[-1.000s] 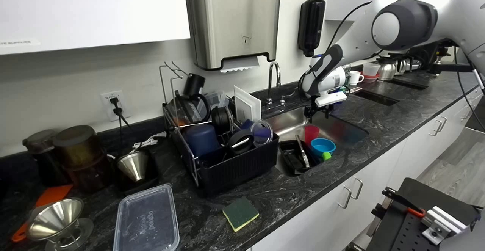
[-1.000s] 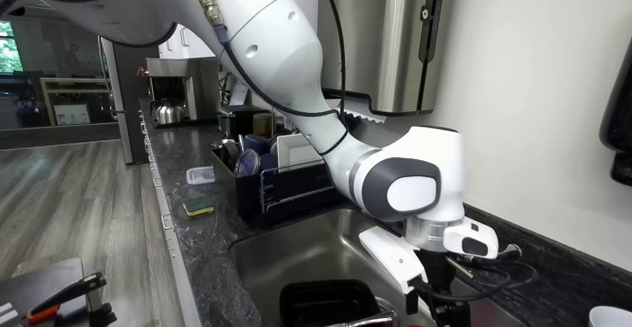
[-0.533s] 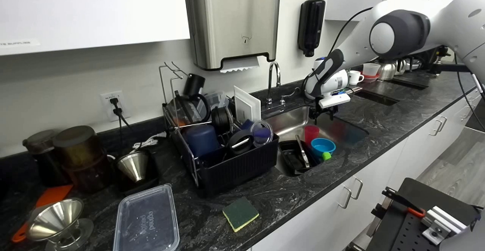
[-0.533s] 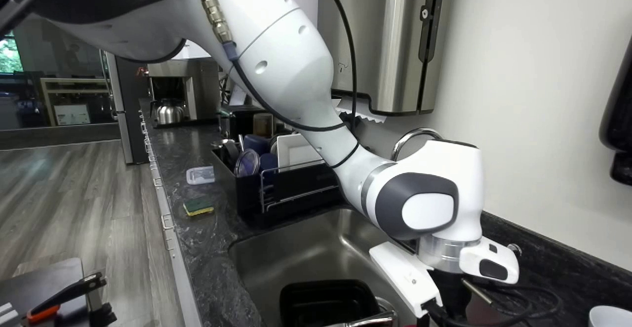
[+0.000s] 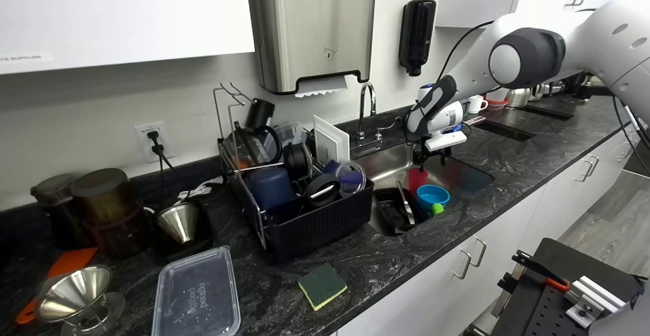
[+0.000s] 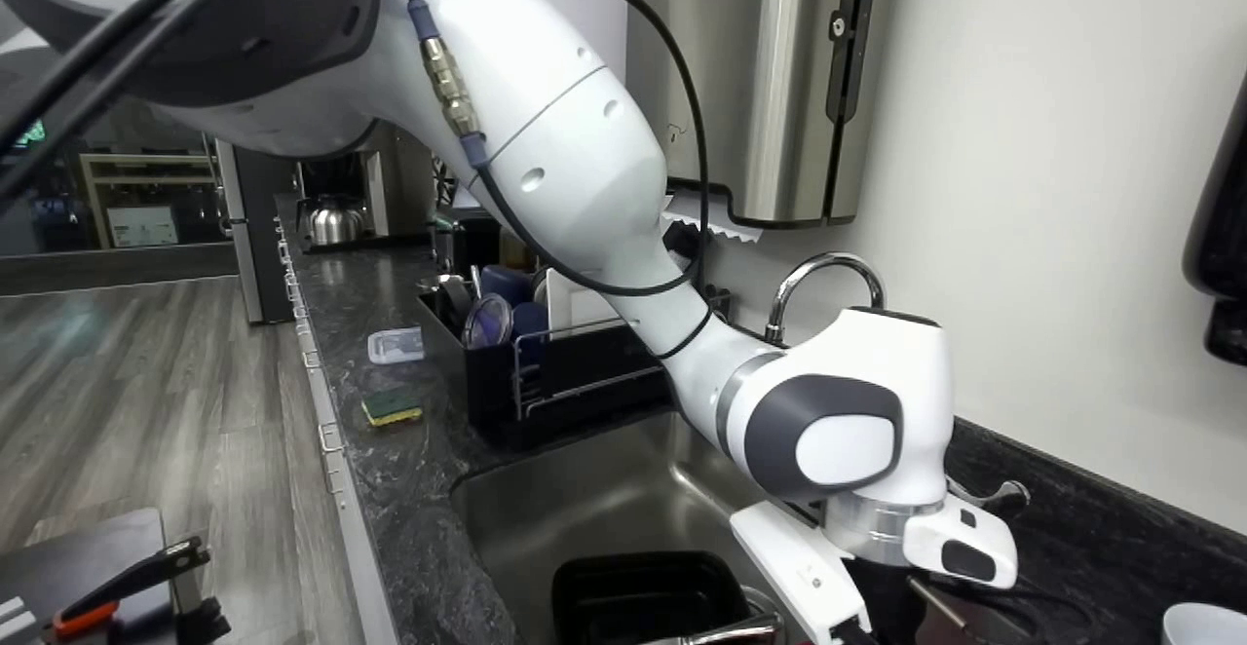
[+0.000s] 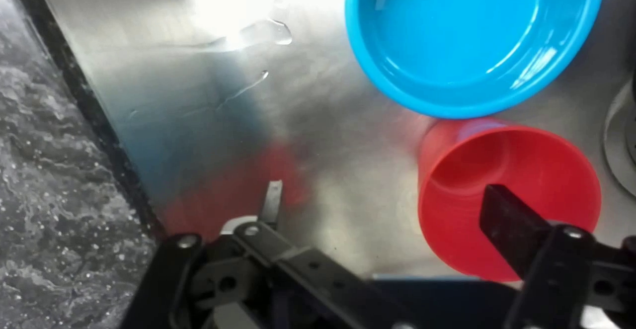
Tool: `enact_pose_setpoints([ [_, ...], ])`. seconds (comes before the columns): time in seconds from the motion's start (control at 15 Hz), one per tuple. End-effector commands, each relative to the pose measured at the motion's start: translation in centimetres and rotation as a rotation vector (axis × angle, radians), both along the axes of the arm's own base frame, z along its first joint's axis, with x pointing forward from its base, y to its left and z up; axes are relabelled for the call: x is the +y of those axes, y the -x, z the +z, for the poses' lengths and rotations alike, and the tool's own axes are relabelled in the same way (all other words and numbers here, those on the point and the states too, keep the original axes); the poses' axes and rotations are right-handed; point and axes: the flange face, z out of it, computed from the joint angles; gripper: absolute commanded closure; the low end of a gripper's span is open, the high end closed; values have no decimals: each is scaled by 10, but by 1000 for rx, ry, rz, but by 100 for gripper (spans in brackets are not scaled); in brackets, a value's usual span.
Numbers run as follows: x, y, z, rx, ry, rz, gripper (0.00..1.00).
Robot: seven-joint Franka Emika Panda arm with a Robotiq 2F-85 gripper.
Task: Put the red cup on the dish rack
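Note:
The red cup (image 5: 417, 179) stands in the sink with its mouth up, touching or close beside the blue dish. It fills the right of the wrist view (image 7: 541, 170); only a red sliver shows in the other exterior picture. My gripper (image 7: 385, 197) is open wide and empty. Its right finger lies over the cup's mouth; its left finger is outside, over the sink floor. I cannot tell whether the right fingertip is below the rim. In an exterior view the gripper (image 5: 431, 162) is just above the cup. The black dish rack (image 5: 320, 234) stands left of the sink, full of dishes.
A blue dish (image 7: 462, 31) sits beside the cup. A black tray (image 5: 393, 214) with a utensil lies in the sink. The faucet (image 5: 368, 102) stands behind it. A white plate (image 5: 331, 140) stands in the rack. A sponge (image 5: 323, 285) and clear container (image 5: 198, 295) lie on the counter.
My arm has come down. The gripper first moved a little right, then down and slightly back left, closer to the red cup. The cup and the rack have not moved.

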Motion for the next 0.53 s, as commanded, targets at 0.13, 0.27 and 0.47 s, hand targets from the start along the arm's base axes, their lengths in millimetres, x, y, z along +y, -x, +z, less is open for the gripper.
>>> enact_pose_setpoints([
  [0.13, -2, -5, -6, 6, -8, -8, 0],
  [0.27, -2, -5, -10, 8, -7, -5, 0],
  [0.47, -2, -5, -18, 14, -5, -1, 0],
])
